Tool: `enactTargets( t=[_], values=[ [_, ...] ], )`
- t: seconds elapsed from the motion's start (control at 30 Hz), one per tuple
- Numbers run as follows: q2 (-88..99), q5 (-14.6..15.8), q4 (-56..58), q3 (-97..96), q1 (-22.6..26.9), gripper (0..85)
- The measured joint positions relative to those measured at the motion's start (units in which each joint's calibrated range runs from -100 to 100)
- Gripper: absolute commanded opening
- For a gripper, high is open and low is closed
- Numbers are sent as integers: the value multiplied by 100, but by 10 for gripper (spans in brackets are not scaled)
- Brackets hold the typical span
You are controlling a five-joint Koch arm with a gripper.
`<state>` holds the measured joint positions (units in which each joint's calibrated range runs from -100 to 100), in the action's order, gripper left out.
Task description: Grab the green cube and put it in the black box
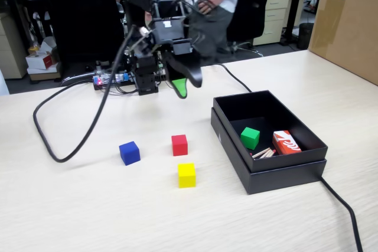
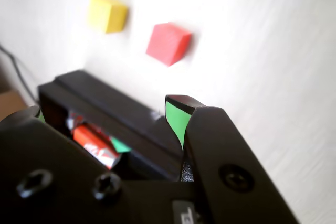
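On the table, fixed view: green cube point(image 1: 250, 137) sits inside the black box point(image 1: 277, 176) near the right edge, beside a red packet point(image 1: 286, 143) and thin sticks point(image 1: 264, 153).
Gripper, fixed view: gripper point(image 1: 182, 87) hangs empty toward the far edge, well apart from the box; spread or pressed together, cannot tell.
Count, fixed view: one green, one blue cube point(image 1: 129, 153), one red cube point(image 1: 179, 144), one yellow cube point(image 1: 186, 175); one box.
Wrist view: jaws stand spread, nothing between; green sliver in the box is barely visible.
Handling, judged: light, stiff, matte; grip opposite flat faces.
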<state>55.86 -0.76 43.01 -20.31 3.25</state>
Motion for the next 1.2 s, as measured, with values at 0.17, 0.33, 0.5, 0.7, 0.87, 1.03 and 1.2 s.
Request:
enactTargets(
  t=[0.17, 0.33, 0.5, 0.7, 0.87, 1.03, 1.2],
  values=[
    [1825, 0, -604, -2008, -171, 488],
    [3262, 5, -1123, -3989, -317, 481],
    [4168, 24, -2509, -5760, -508, 477],
    [4324, 10, -3600, -6755, -635, 480],
    [4375, 29, -4777, -7549, -694, 489],
    [4388, 29, -4878, -7649, -713, 492],
    [4388, 29, -4808, -7649, -708, 488]
  ],
)
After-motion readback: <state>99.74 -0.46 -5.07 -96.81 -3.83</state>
